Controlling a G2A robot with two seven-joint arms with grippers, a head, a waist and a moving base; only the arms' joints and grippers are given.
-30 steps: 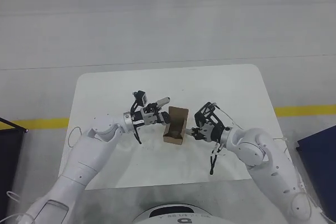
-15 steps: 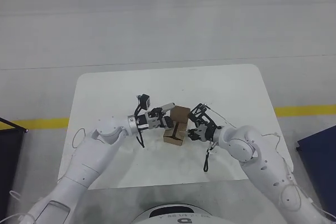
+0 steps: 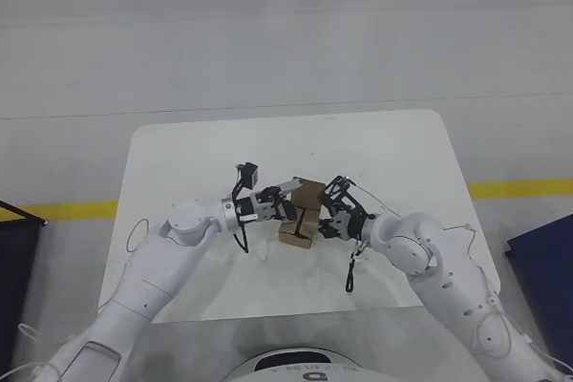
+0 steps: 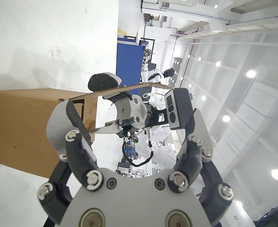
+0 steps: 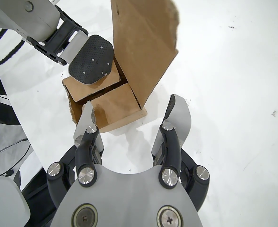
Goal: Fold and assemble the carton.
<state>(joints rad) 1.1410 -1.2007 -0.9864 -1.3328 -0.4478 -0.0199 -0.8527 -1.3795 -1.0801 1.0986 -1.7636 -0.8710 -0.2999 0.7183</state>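
Pressing the two short flaps inward, as I judge the step: carton (image 3: 301, 212) is sitting near the centre of the table (image 3: 382, 162), with its open end facing up.

- Left gripper (image 3: 283, 203) is at the carton's 9 o'clock with its jaws spread, gripping nothing. One pad (image 5: 90, 58) is lying flat on a short flap (image 5: 91, 83).
- Right gripper (image 5: 130, 106) is at the carton's 3 o'clock, also with jaws spread. One fingertip is touching the opposite short flap (image 5: 115, 102).
- Tall flap (image 5: 141, 36) is standing upright at the carton's 12 o'clock edge.

Doing it well, in my judgement, means holding both short flaps level and pushing evenly so the carton is not sliding, then folding the tall flap over them.

In the way: both fingers are occupying the spot where the tall flap needs to land, so they are likely needing to withdraw first.

Around: a black cable (image 3: 351, 277) is hanging at 5 o'clock, and a yellow floor line (image 3: 57, 210) is running off past 9 o'clock.
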